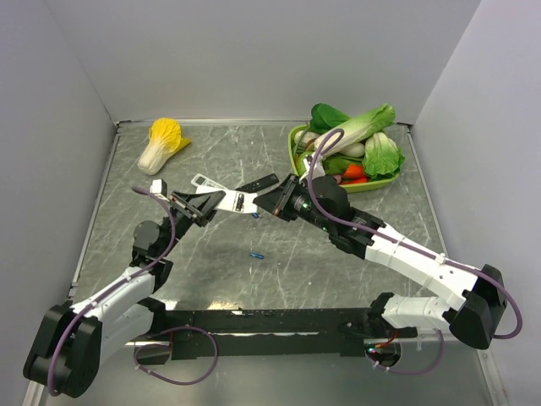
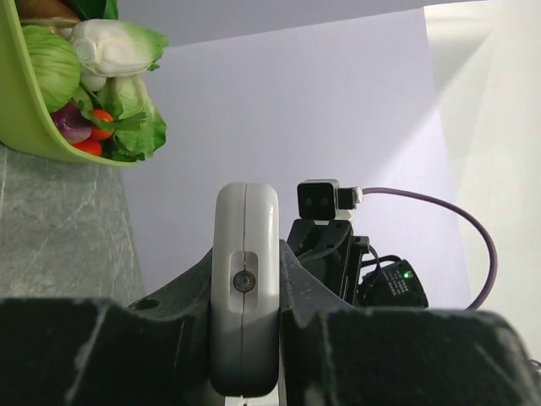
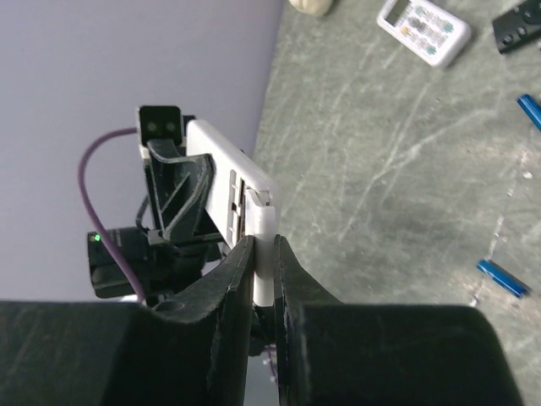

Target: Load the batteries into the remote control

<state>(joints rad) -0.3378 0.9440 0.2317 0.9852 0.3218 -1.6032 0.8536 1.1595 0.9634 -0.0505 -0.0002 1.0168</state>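
My left gripper (image 1: 201, 206) is shut on the white remote control (image 1: 226, 201) and holds it above the table; in the left wrist view the remote (image 2: 245, 220) stands edge-on between the fingers. My right gripper (image 1: 267, 205) meets the remote's other end. In the right wrist view it (image 3: 264, 258) is shut on a thin white battery cover (image 3: 265, 216) at the end of the remote (image 3: 221, 165). One blue battery (image 1: 256, 255) lies on the table below the remote. Two batteries (image 3: 502, 277) (image 3: 530, 110) show in the right wrist view.
A smaller white remote (image 1: 203, 181) and a slim black remote (image 1: 259, 183) lie behind the grippers. A green basket (image 1: 295, 154) of toy vegetables stands at the back right, and a yellow-white cabbage (image 1: 162, 144) at the back left. Grey walls enclose the table.
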